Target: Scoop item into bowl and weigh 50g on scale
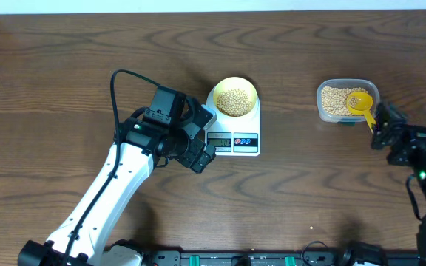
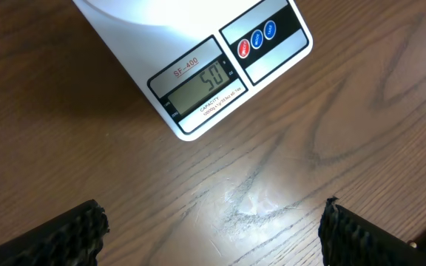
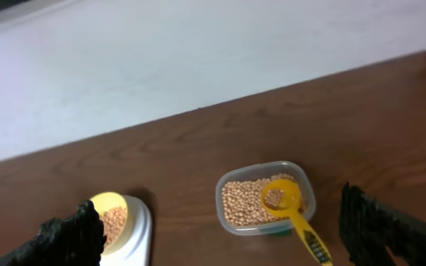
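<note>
Left claw (image 2: 214, 210) is released: jaws wide, only bare tabletop (image 2: 346, 133) between them. It hovers low just off the front edge of the scale (image 1: 256, 122), centre of the overhead frame. Reads as a deliberate camera pose: the left wrist view has the display (image 2: 198, 90) in the upper middle of the frame, and the digits show 50. Buttons (image 2: 256, 38) are at the upper right of that view, nothing on them.

Bowl (image 1: 251, 89) sits on the scale platform, toward its back edge, so the whole load goes through the platform. Beans (image 1: 234, 102) cover the bottom of it. No visible spill on the tabletop around it.

Right claw (image 1: 381, 131) is also released and empty, at the right edge of the overhead frame. It's well above the handle end of the yellow scoop (image 1: 359, 100), apart from it as far as I can tell.

Scoop lies in the clear container (image 1: 320, 96), upper right, head on the stock beans with a few in the cup. Sensible rest: no spill, and the handle sticks out over the rim toward the claw for a re-grasp.

Judgement: target looks met, scooping looks done. If the reading is off, the right claw needs the scoop again. Main risk is the left claw bumping the scale, since it's so near.
</note>
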Controlling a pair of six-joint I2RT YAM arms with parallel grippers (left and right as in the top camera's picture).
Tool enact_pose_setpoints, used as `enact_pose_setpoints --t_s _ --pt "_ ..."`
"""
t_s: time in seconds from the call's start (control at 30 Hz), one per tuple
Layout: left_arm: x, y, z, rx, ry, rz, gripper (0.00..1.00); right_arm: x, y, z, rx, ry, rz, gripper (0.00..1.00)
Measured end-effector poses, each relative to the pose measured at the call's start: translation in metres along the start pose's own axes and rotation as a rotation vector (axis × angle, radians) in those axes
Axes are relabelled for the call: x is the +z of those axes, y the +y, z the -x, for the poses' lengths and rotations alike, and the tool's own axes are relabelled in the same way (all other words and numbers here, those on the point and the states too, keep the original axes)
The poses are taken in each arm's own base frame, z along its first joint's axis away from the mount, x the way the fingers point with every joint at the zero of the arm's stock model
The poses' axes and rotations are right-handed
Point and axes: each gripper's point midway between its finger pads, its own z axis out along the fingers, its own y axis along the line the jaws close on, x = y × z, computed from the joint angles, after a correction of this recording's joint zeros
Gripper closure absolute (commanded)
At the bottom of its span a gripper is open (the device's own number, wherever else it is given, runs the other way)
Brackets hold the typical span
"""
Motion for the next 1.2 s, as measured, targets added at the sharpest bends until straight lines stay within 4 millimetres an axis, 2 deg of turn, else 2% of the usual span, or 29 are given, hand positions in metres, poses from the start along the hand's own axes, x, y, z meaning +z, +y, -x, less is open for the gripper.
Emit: enact_pose_setpoints --t_s 0.17,0.27,0.43,0.83,1.2 --pt "0.0 0.0 0.0 0.0 0.0 0.0 0.06 0.006 0.017 -0.004 -0.075 -0.03 0.023 0.01" --pt "0.0 0.0 0.0 0.0 0.0 0.0 0.06 0.014 0.02 -0.009 -0.098 -0.055 0.026 0.01" --pt "0.0 0.0 0.0 0.0 0.0 0.0 0.06 0.027 0.012 -0.028 -0.122 -0.109 0.007 0.01" --pt "0.0 0.0 0.0 0.0 0.0 0.0 0.06 0.033 -0.002 -0.076 -0.193 -0.286 0.012 0.01" --pt "0.0 0.0 0.0 0.0 0.0 0.0 0.06 0.031 -0.008 -0.101 -0.25 -0.418 0.019 0.01"
